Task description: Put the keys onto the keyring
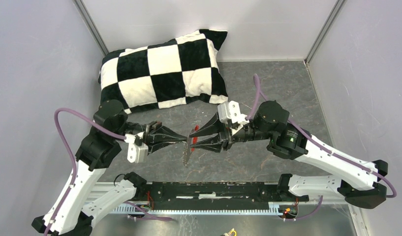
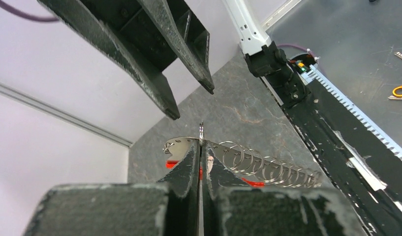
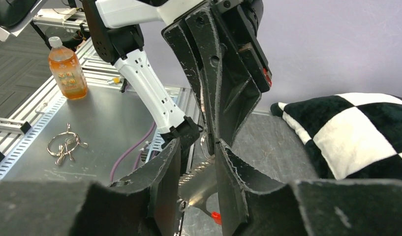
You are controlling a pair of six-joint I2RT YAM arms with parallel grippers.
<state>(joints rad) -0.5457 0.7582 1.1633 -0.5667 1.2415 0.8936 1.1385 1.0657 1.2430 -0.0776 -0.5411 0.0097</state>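
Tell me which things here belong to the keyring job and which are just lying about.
Job:
- keyring, pinched by the left gripper
- small metal key, on the table

Lying about:
- checkered pillow
- orange drink bottle
- bundle of wire rings

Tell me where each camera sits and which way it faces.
Top external: above and behind the bases, looking down on the table and pillow; both arms show, left claw meeting right claw at the keyring.
Left wrist: on the left arm, looking along its own shut fingers at the right claw opposite.
Right wrist: on the right arm, looking along its own fingers at the left claw, pillow to the right.
Shared: the wrist views face each other; all three show the keyring.
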